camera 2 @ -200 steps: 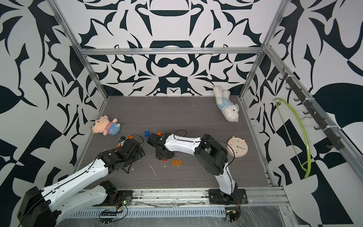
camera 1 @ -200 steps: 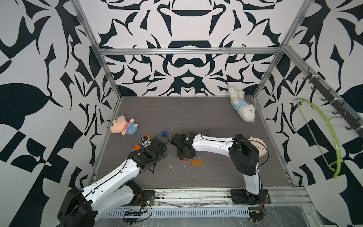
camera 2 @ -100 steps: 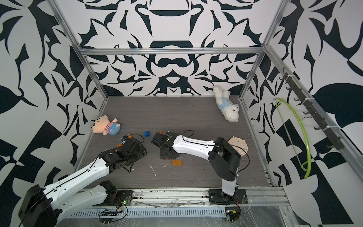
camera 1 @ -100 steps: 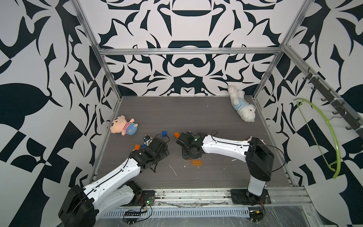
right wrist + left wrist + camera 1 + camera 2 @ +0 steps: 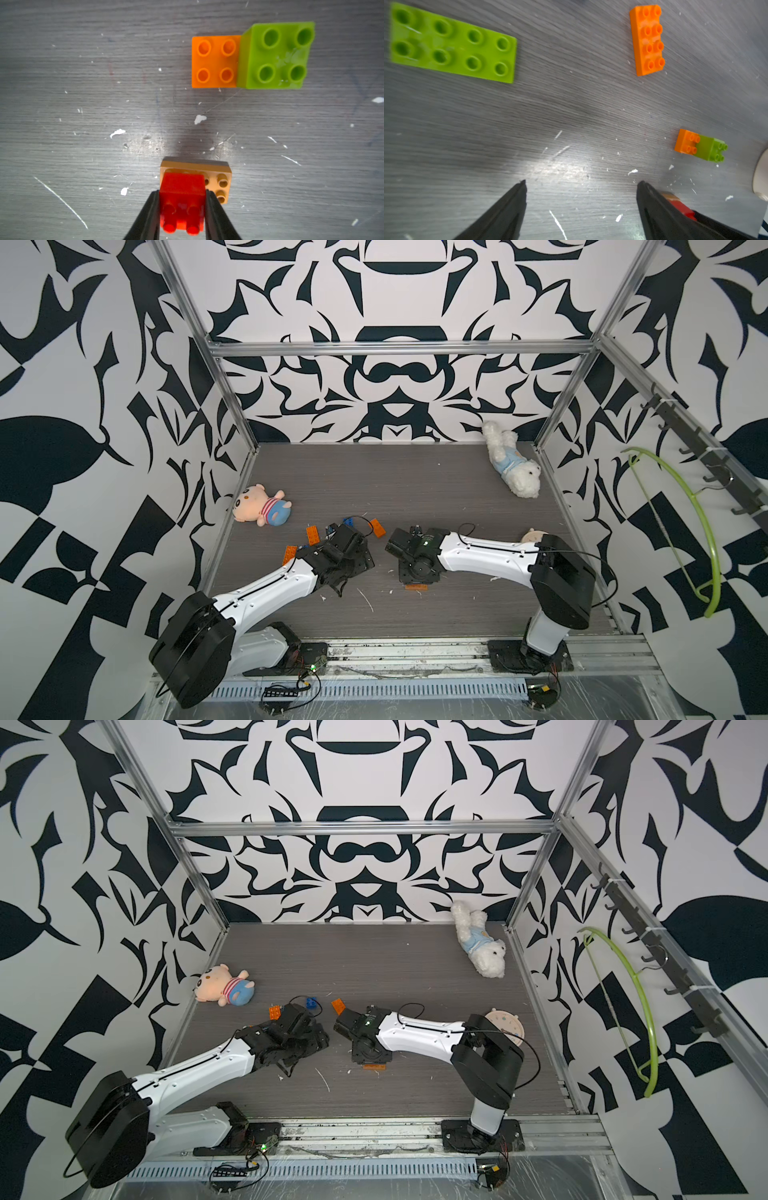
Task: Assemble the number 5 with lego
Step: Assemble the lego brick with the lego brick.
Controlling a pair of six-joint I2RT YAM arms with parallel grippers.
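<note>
A dark wood-grain table (image 5: 374, 472) fills a black-and-white patterned enclosure, and both arms reach in from the near edge toward its middle. The coming move depends on my right arm. Its right gripper (image 5: 182, 196) is clamped on a small red brick (image 5: 182, 185), which looks turned on its side, with a flat face toward the wrist camera and its studs pointing sideways. Directly beneath it a pale orange brick (image 5: 220, 176) lies flat on the table, partly covered by the red one; I cannot tell whether the two touch. Ahead of the fingertips and off to one side, an orange square brick (image 5: 215, 62) sits against a taller lime green square brick (image 5: 274, 56). My left gripper (image 5: 581, 184) hangs spread wide over bare table, holding nothing. Beyond it lie a lime green plate (image 5: 452, 43), its long axis running across the fingers, and an orange oblong brick (image 5: 648, 39), its long axis pointing away from them. I judge the right arm nearer that pair, so the red brick would be placed from there.
</note>
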